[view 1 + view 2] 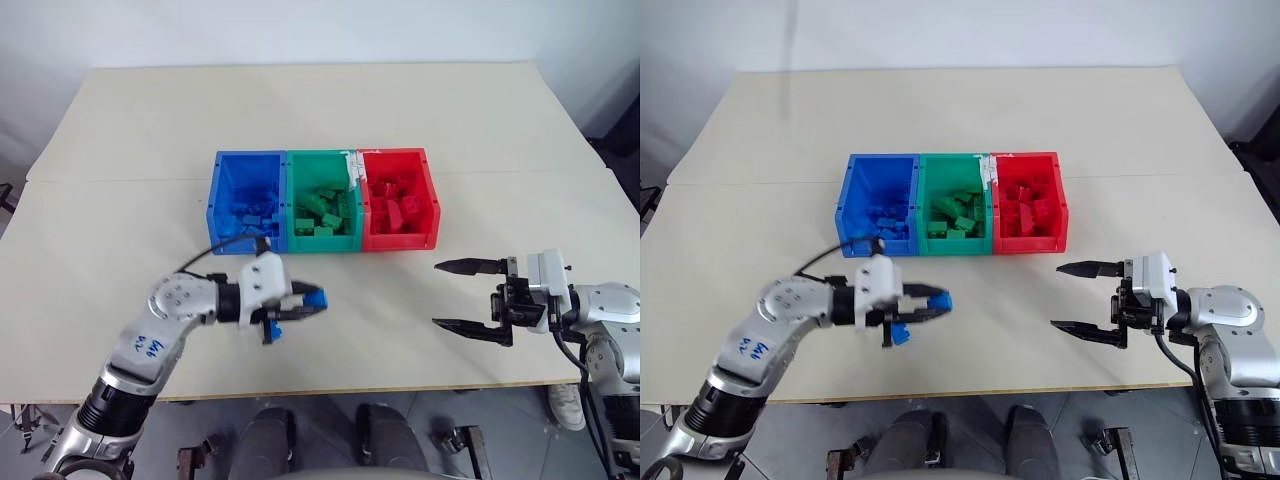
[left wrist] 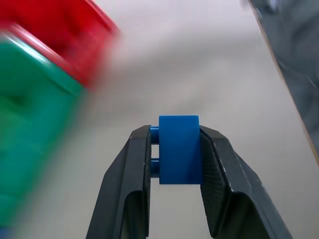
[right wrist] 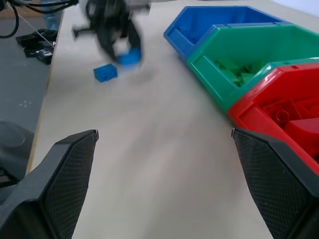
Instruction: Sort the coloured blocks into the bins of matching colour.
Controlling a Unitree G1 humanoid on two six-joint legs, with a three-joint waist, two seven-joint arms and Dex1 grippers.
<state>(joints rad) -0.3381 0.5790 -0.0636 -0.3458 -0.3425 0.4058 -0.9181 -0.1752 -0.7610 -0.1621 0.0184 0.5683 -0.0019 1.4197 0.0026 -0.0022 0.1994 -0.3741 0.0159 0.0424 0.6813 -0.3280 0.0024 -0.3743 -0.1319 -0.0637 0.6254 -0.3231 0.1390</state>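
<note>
My left gripper hangs just above the table, in front of the green bin, shut on a small blue block held between its fingertips. A second blue block lies on the table right below that gripper. The green bin and the red bin stand joined to the blue one in a row, each with several blocks of its own colour inside. My right gripper hovers open, with nothing in it, in front of the red bin, pointing left.
The pale table stretches wide behind the bins, and its front edge runs close beneath both arms. A white tag sits on the rim between the green and red bins.
</note>
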